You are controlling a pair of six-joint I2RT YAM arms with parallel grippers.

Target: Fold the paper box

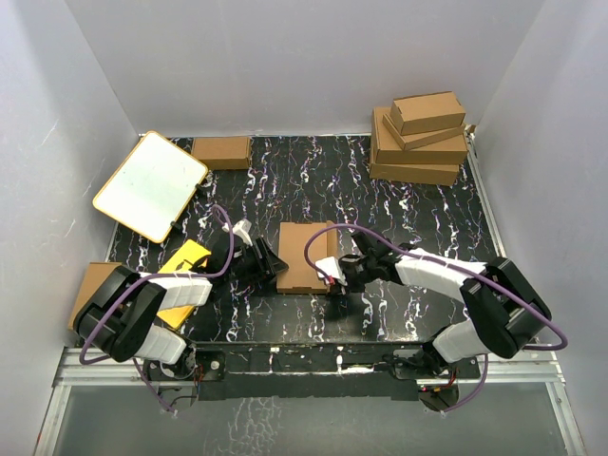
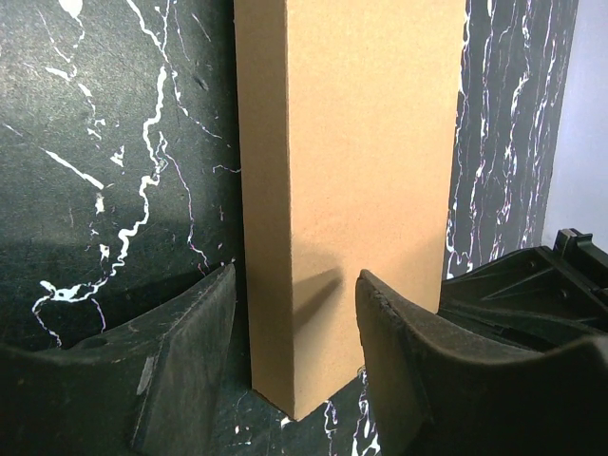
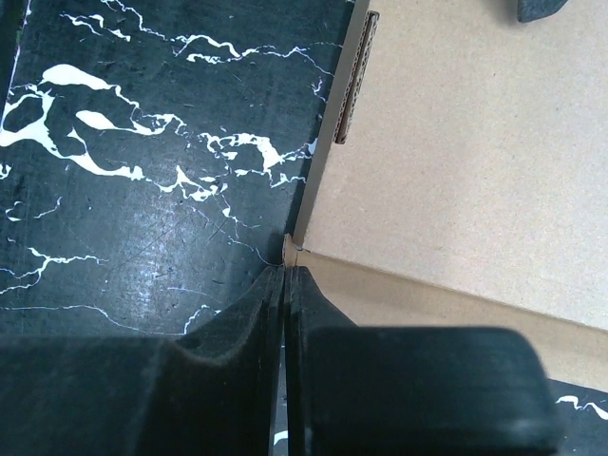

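Paper box (image 1: pixel 302 255) lies flat at middle of table (image 1: pixel 399 204), between your two arms. Your left arm reaches in low from left, forearm close to tabletop. Left gripper (image 1: pixel 270 266) is partly spread, fingers (image 2: pixel 190 361) straddling box's near-left corner; contact not clear. Your right arm stretches in from right, elbow bent. Right gripper (image 1: pixel 332 272) is closed tight, fingertips (image 3: pixel 271 304) pressed together at box's near-right corner. Stack of boxes (image 1: pixel 420 141) sits far right, well apart.

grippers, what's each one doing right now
left gripper: open, straddling a corner of the paper box
right gripper: closed, tips at a corner of the box, nothing visibly held
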